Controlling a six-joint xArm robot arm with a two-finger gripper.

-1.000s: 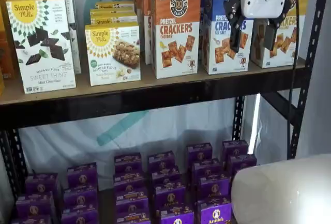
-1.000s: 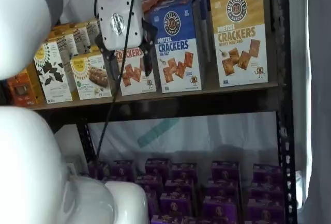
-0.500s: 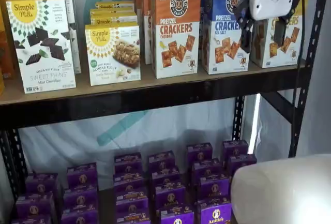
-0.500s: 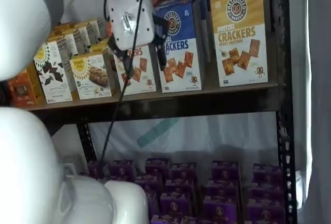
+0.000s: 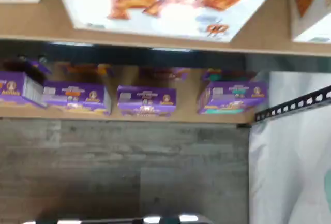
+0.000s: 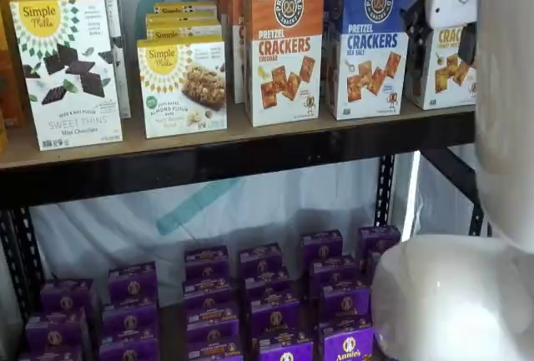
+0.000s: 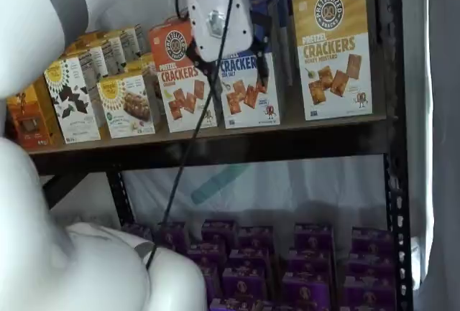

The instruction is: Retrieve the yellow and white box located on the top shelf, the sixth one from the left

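Observation:
The yellow and white box stands upright at the right end of the top shelf. In a shelf view only part of its face shows behind my gripper and arm. My gripper is open, with its black fingers spread in front of the blue-and-white cracker carton's right edge and part of the yellow box. It also shows in a shelf view at the blue carton's right edge. The wrist view shows the white lower face of a cracker carton; I cannot tell which one.
An orange-and-white cracker carton and Simple Mills boxes fill the shelf to the left. Several purple boxes stand on the lower level. A black upright borders the yellow box's right side. My white arm covers the right edge.
My gripper has moved a little right along the top shelf, from the blue carton toward the yellow box. My arm now covers the rack's right side in a shelf view.

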